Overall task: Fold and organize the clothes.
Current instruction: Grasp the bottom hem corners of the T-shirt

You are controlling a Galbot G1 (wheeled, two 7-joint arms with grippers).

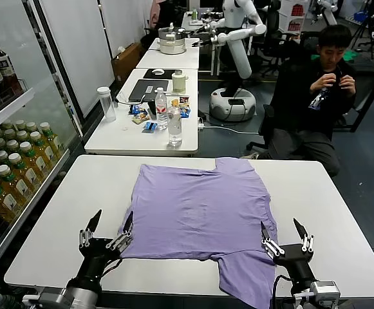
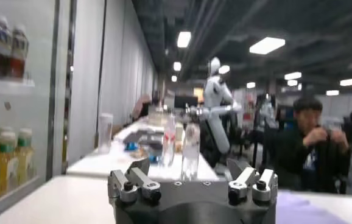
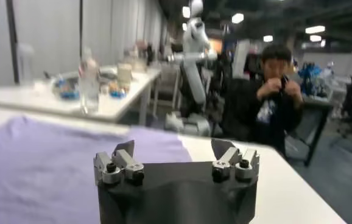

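The clothes are one lavender T-shirt (image 1: 199,209), spread flat across the white table (image 1: 77,212), with its collar at the right side. One sleeve hangs over the front edge near my right arm. My left gripper (image 1: 114,217) stands open just off the shirt's near left corner, holding nothing. By the near right side of the shirt my right gripper (image 1: 279,224) is open and empty too. In the left wrist view the open left gripper (image 2: 189,167) points over the table, with a strip of shirt (image 2: 307,210) beside it. In the right wrist view the right gripper (image 3: 173,149) is open beside the shirt (image 3: 42,164).
Beyond the table stands a second white table (image 1: 109,141) with water bottles (image 1: 174,125), a cup and a laptop. A person in black (image 1: 315,96) sits at the back right. Shelves of bottled drinks (image 1: 6,174) line the left. Another white robot (image 1: 235,58) stands farther back.
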